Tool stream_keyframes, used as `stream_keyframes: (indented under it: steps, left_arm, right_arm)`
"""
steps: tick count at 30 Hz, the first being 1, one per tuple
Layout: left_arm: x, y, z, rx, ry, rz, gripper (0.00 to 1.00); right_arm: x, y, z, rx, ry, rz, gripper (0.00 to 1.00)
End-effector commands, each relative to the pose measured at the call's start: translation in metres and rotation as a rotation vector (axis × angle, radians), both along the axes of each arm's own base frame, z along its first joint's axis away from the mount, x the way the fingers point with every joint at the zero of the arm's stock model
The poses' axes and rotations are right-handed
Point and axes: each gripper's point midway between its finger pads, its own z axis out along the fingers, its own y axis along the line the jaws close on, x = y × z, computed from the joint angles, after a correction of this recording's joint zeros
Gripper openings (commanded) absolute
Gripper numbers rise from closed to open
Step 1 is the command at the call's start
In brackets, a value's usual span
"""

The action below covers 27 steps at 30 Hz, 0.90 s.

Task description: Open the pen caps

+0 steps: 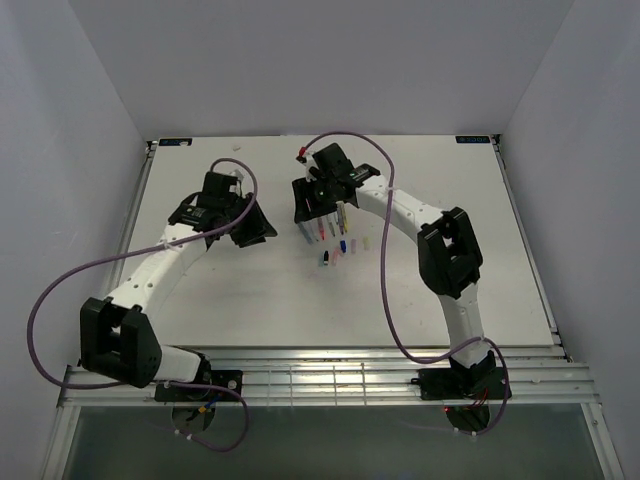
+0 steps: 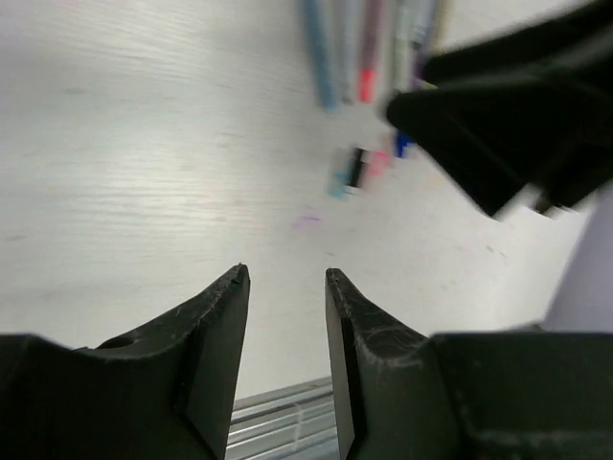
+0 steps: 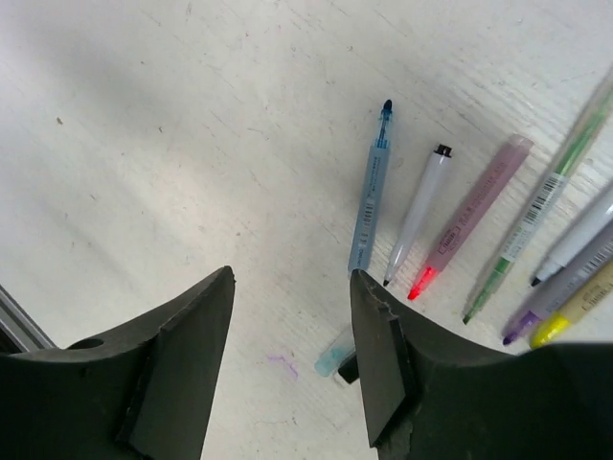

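pen caps (image 1: 340, 250) look like tiny, light, slick hard-plastic tubes, lying loose mid-table (image 1: 280, 300) just on the near side of the row of thin pens (image 3: 476, 218), so i'd pinch one gently across its round middle, and the left gripper (image 2: 284, 278) and right gripper (image 3: 292, 278) both hang spread and empty

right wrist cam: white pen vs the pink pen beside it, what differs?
Barrel: the white pen is opaque white; the pink pen is translucent pink with print. Tip: the white pen tapers to a fine point; the pink pen ends in a broad red tip. Both lie flat, uncapped, side by side, tips the same way.
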Motion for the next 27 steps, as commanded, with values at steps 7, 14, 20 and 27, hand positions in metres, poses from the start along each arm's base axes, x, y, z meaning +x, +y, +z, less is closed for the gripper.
stream_keyframes:
  steps: [7, 14, 20, 27]
  left_arm:
    - [-0.045, 0.201, -0.026, 0.586, 0.093, 0.248, 0.67]
    - [-0.017, 0.279, -0.017, 0.917, 0.115, 0.198, 0.74]
    - [-0.035, 0.287, -0.05, 0.803, 0.021, 0.127, 0.73]
    - [-0.065, 0.3, -0.082, 0.86, -0.153, -0.061, 0.72]
  right_arm:
    - [-0.062, -0.037, 0.07, 0.043, 0.025, -0.025, 0.62]
    - [-0.154, -0.065, 0.091, 0.122, 0.104, 0.071, 0.65]
    - [-0.199, -0.083, 0.106, 0.174, 0.115, 0.119, 0.65]
    - [-0.233, -0.097, 0.101, 0.256, 0.146, 0.144, 0.65]
